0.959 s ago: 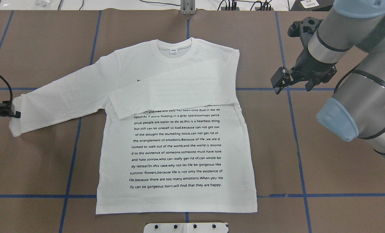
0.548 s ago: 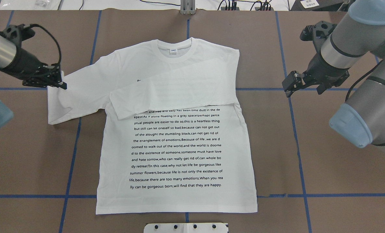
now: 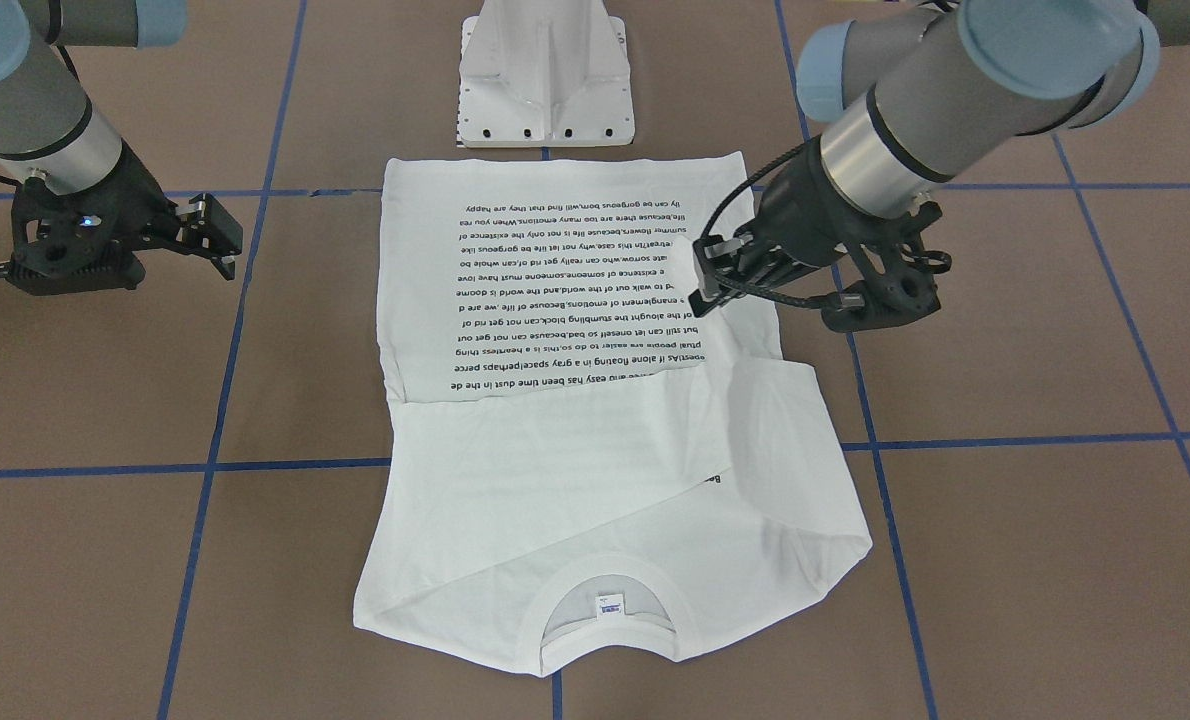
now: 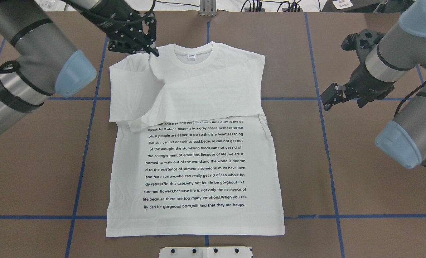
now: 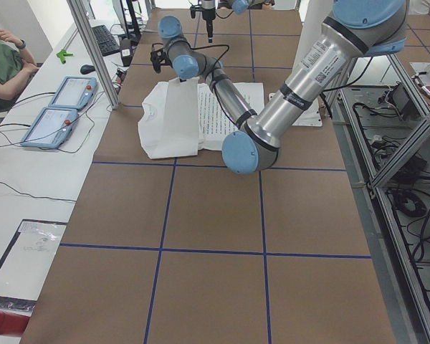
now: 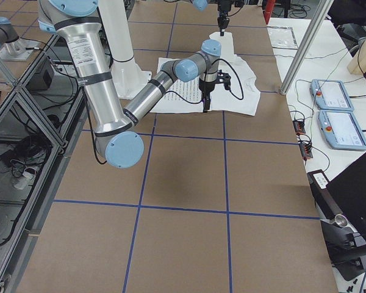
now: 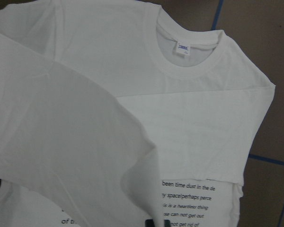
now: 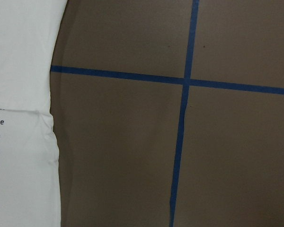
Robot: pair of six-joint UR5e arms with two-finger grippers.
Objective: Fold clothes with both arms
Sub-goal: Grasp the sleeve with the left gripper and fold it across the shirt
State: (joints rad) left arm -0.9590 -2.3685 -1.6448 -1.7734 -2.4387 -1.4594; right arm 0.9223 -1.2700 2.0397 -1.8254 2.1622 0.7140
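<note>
The white long-sleeved T-shirt (image 4: 195, 161) lies flat with its printed text up and its neck label (image 4: 191, 56) at the far end. One sleeve lies folded across the chest (image 4: 213, 96). My left gripper (image 4: 154, 52) is shut on the cuff of the other sleeve (image 4: 134, 89) and holds it raised over the shoulder, next to the collar. The front-facing view shows the left gripper (image 3: 705, 292) above the shirt (image 3: 515, 470). The left wrist view shows the held sleeve (image 7: 61, 142) draped before the collar (image 7: 180, 61). My right gripper (image 4: 340, 102) is open and empty, off the shirt's side.
The white pedestal base (image 3: 547, 75) stands at the near edge by the hem. The brown table (image 4: 359, 179) carries blue tape lines (image 8: 182, 142). An operator (image 5: 3, 61) and control tablets (image 5: 57, 107) are beyond the far side.
My left gripper carried the sleeve cuff from the far left up and right to beside the collar, so the sleeve now folds over the shirt. My right gripper drifted slightly right.
</note>
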